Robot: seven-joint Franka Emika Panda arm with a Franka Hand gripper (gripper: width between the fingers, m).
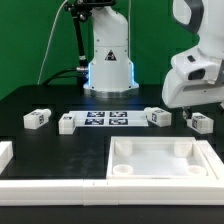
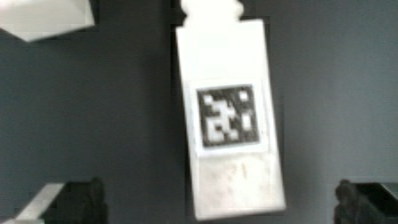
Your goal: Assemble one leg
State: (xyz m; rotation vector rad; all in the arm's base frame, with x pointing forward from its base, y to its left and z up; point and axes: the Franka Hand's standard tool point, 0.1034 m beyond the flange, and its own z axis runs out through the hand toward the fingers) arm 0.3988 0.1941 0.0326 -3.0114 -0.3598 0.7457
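Note:
In the wrist view a leg (image 2: pixel 228 115), a white oblong block with a black-and-white tag, lies on the black table. My gripper (image 2: pixel 221 203) is open above it, and its dark fingertips (image 2: pixel 71 205) stand wide on either side without touching it. In the exterior view the arm's white wrist (image 1: pixel 195 75) hangs over the rightmost leg (image 1: pixel 200 121), and one dark finger shows beneath it. Three more legs lie on the table: one to its left (image 1: pixel 158 117) and two (image 1: pixel 37 117) (image 1: pixel 67 123) at the exterior view's left.
The marker board (image 1: pixel 106 118) lies in the middle of the table. A large white square tray-like piece (image 1: pixel 160 158) with corner sockets lies in front. A white rim (image 1: pixel 40 185) runs along the front and left. The robot base (image 1: pixel 108 65) stands behind. Another white piece (image 2: pixel 45 18) shows near the leg.

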